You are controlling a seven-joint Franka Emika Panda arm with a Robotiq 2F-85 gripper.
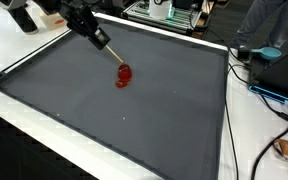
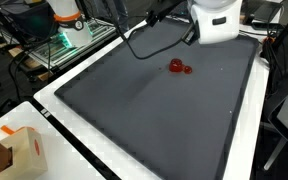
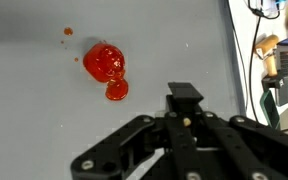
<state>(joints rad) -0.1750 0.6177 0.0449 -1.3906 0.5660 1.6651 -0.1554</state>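
Grey mat (image 1: 134,115), red blob (image 1: 123,76) near hand (image 3: 184,100)

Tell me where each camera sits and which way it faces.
Exterior view: off the near edge of the mat, facing the red sauce smear; shows the hand holding a stick.
Exterior view: at a mat corner, facing the robot's white arm.
Wrist view: above the hand, looking down past its fingers at the mat.
All three share the smear.
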